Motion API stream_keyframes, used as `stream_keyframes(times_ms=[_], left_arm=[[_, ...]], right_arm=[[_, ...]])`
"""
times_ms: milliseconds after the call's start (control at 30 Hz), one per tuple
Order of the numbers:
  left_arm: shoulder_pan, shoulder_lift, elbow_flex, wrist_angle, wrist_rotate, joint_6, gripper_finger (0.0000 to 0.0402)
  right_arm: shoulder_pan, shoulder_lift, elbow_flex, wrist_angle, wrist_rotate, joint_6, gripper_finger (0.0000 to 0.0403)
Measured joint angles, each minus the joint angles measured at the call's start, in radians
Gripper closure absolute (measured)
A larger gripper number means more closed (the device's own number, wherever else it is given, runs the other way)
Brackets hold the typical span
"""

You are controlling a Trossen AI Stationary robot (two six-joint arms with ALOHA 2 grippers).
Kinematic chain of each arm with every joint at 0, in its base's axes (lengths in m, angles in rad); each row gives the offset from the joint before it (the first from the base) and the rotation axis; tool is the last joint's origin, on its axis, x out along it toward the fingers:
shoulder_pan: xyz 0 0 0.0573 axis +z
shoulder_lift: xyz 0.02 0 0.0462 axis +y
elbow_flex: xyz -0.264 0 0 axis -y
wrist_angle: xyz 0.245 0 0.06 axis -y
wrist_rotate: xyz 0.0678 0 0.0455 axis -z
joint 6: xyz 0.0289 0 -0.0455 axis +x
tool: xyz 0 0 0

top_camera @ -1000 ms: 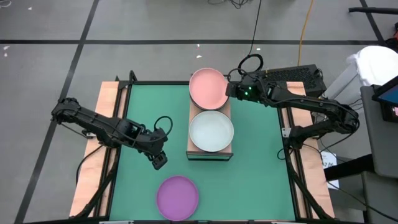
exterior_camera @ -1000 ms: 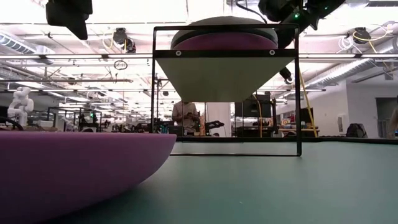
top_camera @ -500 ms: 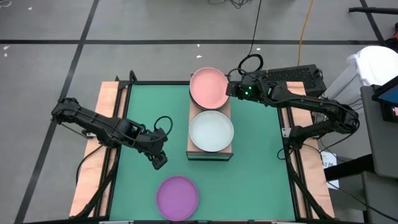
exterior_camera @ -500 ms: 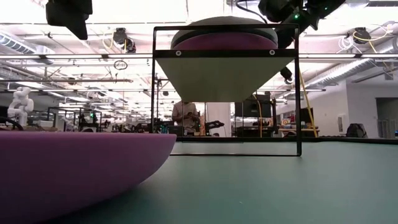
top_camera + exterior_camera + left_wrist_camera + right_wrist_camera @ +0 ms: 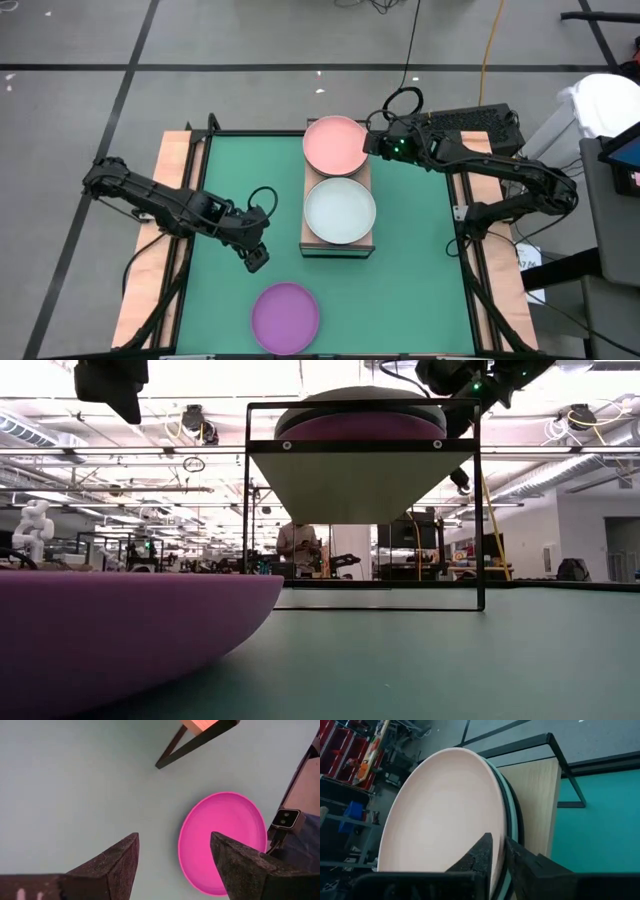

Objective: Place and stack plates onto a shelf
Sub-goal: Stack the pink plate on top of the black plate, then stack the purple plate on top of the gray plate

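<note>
Right pincer [image 5: 368,143] gripped the pink plate's [image 5: 335,143] rim, seemingly seating it on the shelf's [image 5: 370,175] far stack; release next; left pincer [image 5: 257,260] hovered open.

A pink plate [image 5: 335,143] is sitting toward the far edge of the light wooden shelf [image 5: 310,180], its grain showing pale tan. A whitish-blue plate [image 5: 340,210] is lying toward the shelf's near edge. A purple plate [image 5: 285,316] is resting near the green mat's [image 5: 420,280] near edge.

Two plate stacks [image 5: 338,176] sit on the shelf [image 5: 337,245].
</note>
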Motion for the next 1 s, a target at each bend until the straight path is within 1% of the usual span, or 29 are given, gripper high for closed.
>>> stream_keyframes(times_ms=[167,400,733,867,1000], left_arm=[[0.0,0.0,-0.001,-0.001,-0.011,0.006,0.0151],[0.0,0.0,-0.055,-0.001,-0.007,-0.023,0.0151],[0.0,0.0,-0.09,0.028,-0.003,-0.024,0.0151],[0.0,0.0,-0.09,0.026,0.028,-0.026,0.0151],[0.005,0.0,-0.09,0.026,0.108,-0.067,0.0151]], right_arm=[[0.0,-0.001,0.0,0.013,0.0,0.005,0.035],[0.001,-0.038,-0.001,0.007,0.0,0.006,0.0348],[0.024,-0.114,-0.001,0.01,-0.004,-0.059,0.0348],[0.049,-0.145,-0.001,-0.016,-0.016,-0.069,0.0348],[0.08,-0.171,-0.001,-0.067,-0.051,-0.077,0.0348]])
